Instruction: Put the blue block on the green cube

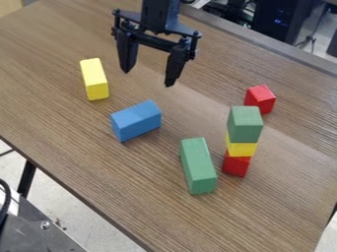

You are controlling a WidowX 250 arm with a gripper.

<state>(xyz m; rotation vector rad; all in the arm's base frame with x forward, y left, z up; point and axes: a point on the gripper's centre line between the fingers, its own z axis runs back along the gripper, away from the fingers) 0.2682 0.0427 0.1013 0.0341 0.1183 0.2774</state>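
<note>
Camera view: on the wooden desk, the yellow block was the leftmost of the blocks. It lay flat, in the part of the desk toward the upper-left edge. Next came the blue block, which lay on its long side directly on the desk, nearer to the lower-left edge than to the upper-right edge. It was apart from the yellow block. The tool hung above the desk, pointing downward, and its two fingers stood wide apart, with nothing between them. More to the right there was the long green block, lying flat, with one end toward the lower-left edge. Just beside it, on the side of the right edge, stood a stack of three pieces: the lower red block was at the bottom, the small yellow block in the middle, and the green cube on the top. The red cube was the rightmost; it rested on the desk behind the stack, closer to the upper-right edge.
</note>
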